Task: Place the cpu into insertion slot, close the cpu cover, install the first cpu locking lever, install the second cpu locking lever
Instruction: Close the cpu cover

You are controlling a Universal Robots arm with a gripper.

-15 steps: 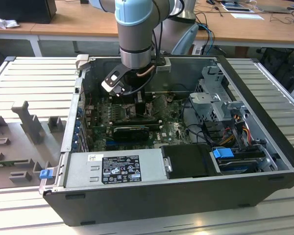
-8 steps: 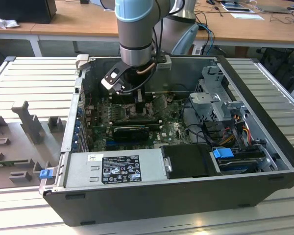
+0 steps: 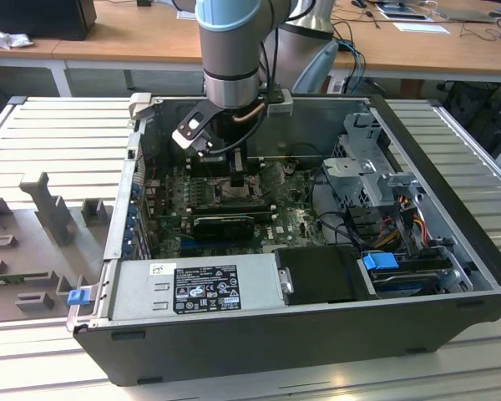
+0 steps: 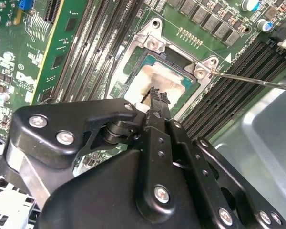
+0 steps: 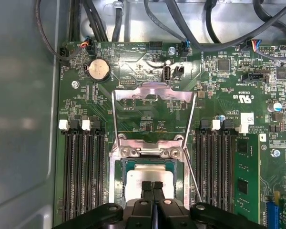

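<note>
Gripper: hung pressed together, pinching nothing, right at the pale face of the cpu (contact not clear). Found cpu seated in the insertion slot, cpu cover standing open beyond. Judged best: square, gentle pressure, no skew.

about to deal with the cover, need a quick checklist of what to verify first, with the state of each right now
1. cpu lying in the insertion slot: ok.
2. cpu seated flat and turned the right way: cannot tell.
3. pincer empty: ok, fingers shut together above the cpu face.
4. Pincer tips off the cpu face: cannot tell.
5. cpu cover closed: not ok, it lies swung open on the board.
6. locking lever latched: not ok, the rod sticks out free beside the slot.
</note>
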